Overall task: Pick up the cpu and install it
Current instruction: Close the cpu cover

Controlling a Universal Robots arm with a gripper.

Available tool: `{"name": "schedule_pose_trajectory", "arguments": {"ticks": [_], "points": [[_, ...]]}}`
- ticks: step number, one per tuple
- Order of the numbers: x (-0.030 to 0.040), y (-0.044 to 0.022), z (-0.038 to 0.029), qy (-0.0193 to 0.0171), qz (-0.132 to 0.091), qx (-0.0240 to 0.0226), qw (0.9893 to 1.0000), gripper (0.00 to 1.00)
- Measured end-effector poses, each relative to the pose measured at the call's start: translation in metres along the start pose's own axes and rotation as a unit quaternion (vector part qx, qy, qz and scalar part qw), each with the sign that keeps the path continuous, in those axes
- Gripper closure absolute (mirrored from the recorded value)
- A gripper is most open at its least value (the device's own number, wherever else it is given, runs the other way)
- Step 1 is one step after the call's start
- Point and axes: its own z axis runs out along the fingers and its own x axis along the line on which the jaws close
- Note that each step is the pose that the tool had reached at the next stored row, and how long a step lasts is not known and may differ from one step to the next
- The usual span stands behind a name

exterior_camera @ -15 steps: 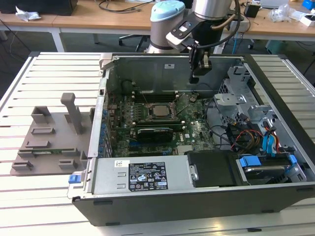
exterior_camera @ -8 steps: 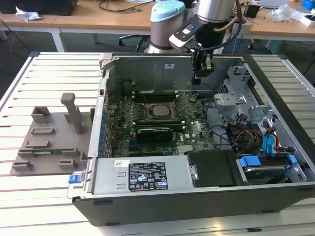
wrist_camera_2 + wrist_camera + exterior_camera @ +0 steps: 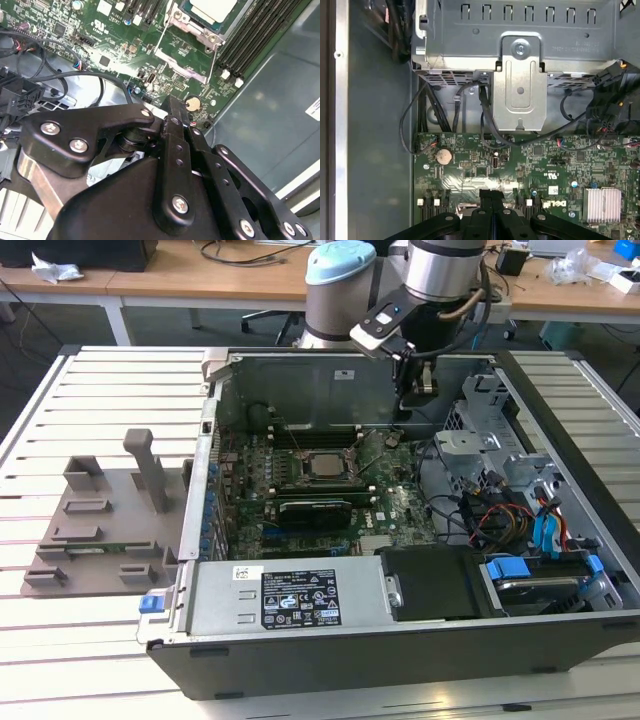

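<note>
We find the cpu as 1 small flat square with a dull grey metal top. It lies level in the black socket frame near the middle of the green motherboard. In the second wrist view its top looks pale and bright, with a thin darker rim. It sits square in the socket, partly cut off by the picture's edge.

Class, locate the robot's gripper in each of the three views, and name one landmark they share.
Exterior view: gripper hangs above the open case, by its far wall.
Second wrist view: gripper, shut, beside the coin cell.
First wrist view: gripper over the motherboard.
Shared landmark: the motherboard.
</note>
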Motion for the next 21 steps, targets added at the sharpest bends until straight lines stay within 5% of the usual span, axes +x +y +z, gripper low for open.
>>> {"name": "schedule_pose_trajectory", "arguments": {"ticks": [2,3,4,14,21], "points": [[0.0000,0.0038,0.0010,0.0001,0.000,0.0044,1.0000,0.89],[0.0000,0.0078,0.0018,0.0003,0.000,0.0169,0.9999,0.89],[0.0000,0.0091,0.0020,0.0004,-0.001,0.0197,0.9998,0.89],[0.0000,0.0149,0.0049,0.0004,-0.001,0.0198,0.9998,0.89],[0.0002,0.0170,0.0145,0.0003,-0.001,0.0202,0.9998,0.89]]}}
